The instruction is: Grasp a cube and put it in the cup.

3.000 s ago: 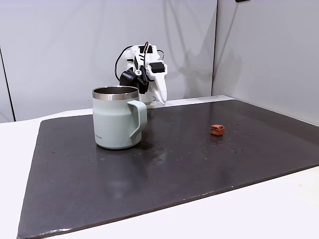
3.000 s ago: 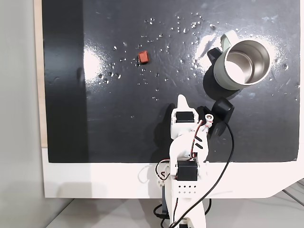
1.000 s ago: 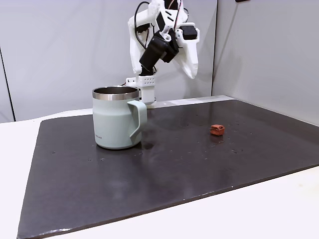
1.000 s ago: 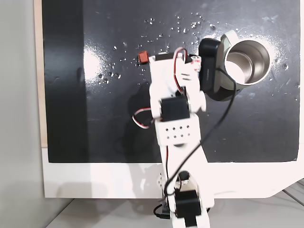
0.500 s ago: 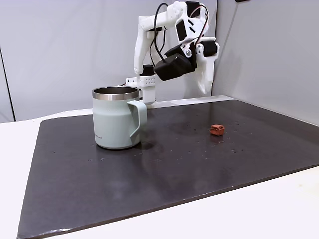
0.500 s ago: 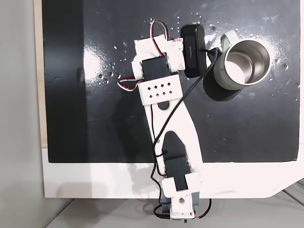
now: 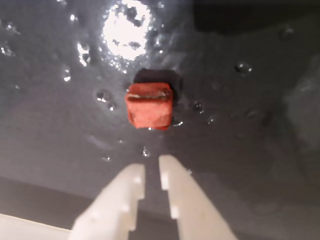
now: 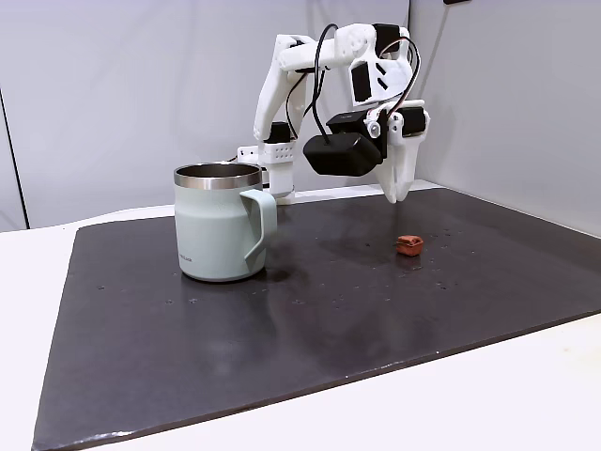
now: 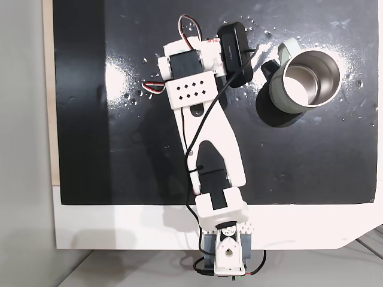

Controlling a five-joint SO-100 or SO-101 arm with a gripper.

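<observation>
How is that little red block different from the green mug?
The cube is tiny, reddish-brown and solid with a groove; the cup is far larger, pale green with a steel rim, hollow and open-topped, with a handle. In the side fixed view, both rest on the dark mat, well apart.

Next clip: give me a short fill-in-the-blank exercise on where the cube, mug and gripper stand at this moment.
1. The tiny reddish-brown cube lies on the dark ____.
2. The pale sage-green steel-rimmed mug stands ____.
3. In the wrist view, the white gripper has its jaws nearly ____, holding nothing.
4. The mug's shiny interior is ____.

Missing words: mat; upright; shut; empty
</observation>
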